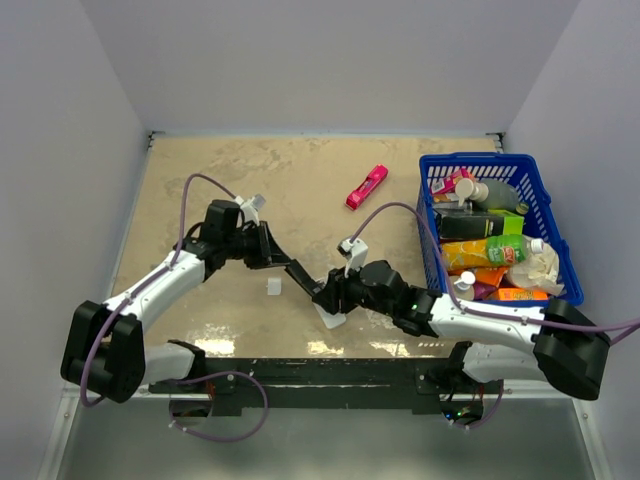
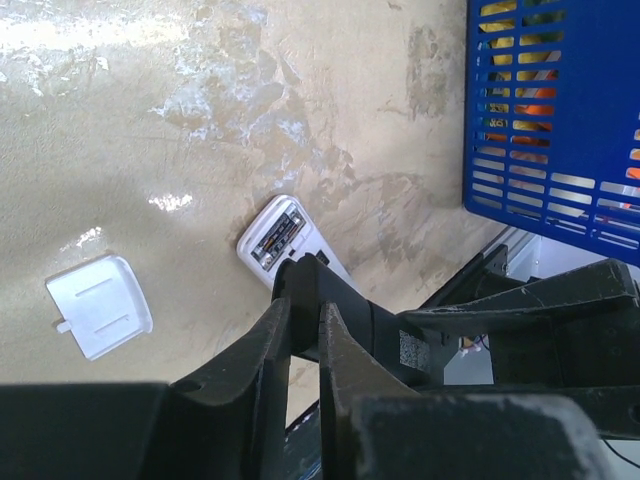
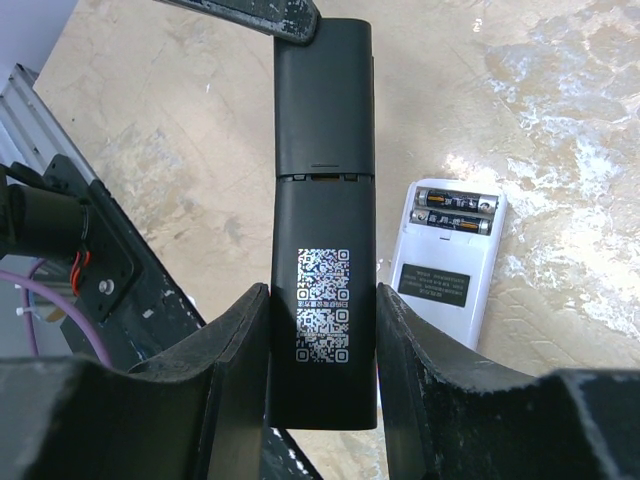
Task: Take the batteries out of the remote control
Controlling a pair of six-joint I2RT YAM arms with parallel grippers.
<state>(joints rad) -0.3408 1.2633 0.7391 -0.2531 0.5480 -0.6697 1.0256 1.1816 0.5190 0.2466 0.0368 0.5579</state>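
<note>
We see two dark batteries side by side in the open bay of the white remote. Black remote beside it, cover shut.

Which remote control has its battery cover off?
The white plastic remote lying on the table: two batteries show. The black rectangular remote has its cover on.

We are counting one black remote, one white remote, two batteries, one loose white cover, one pink item at the far side and one blue basket at the right.
</note>
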